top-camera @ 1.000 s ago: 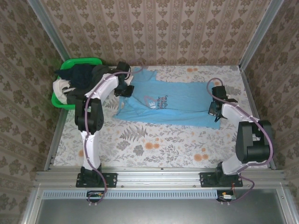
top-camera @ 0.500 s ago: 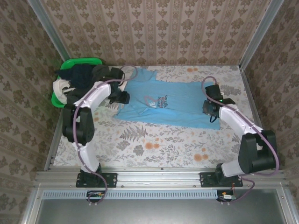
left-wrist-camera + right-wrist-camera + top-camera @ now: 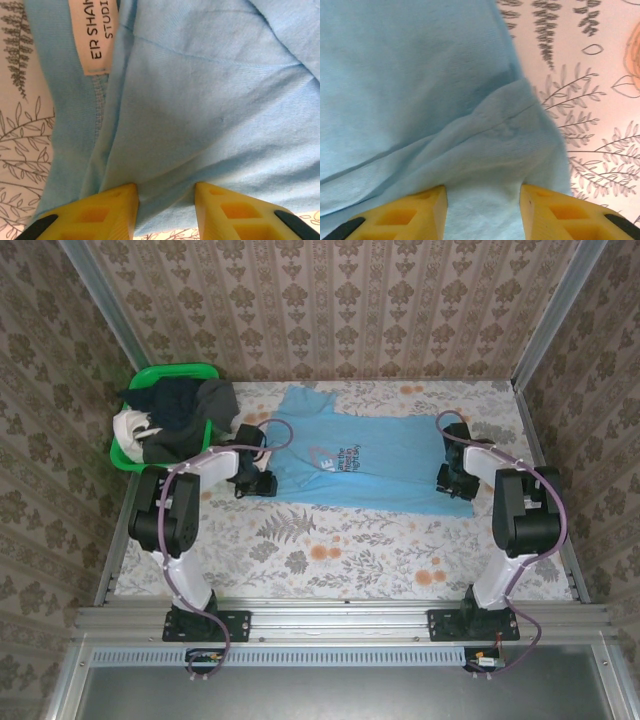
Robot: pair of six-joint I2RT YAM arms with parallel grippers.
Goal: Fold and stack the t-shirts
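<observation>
Item: light blue t-shirt (image 3: 370, 465), spread print side up on the desk (image 3: 330, 550), one end just beside the green basket (image 3: 178, 371), the other end well away from it. Left gripper (image 3: 165, 192), at the shirt end nearest the basket, close to the neck label (image 3: 95, 35): jaws part open, cloth gathered in the gap; whether it is pinched fast cannot be told. Right gripper (image 3: 483, 192), at the end farthest from the basket: jaws likewise part open over a raised fold of hem, hold equally uncertain. Risks, as judged: a thin hold slipping on one side once lifted, leaving the fold skewed; one layer caught instead of two, so the shirt opens out; uneven pull from the two arms dragging or wrinkling the cloth; the left arm brushing the heap of clothes (image 3: 170, 410) in the basket.
</observation>
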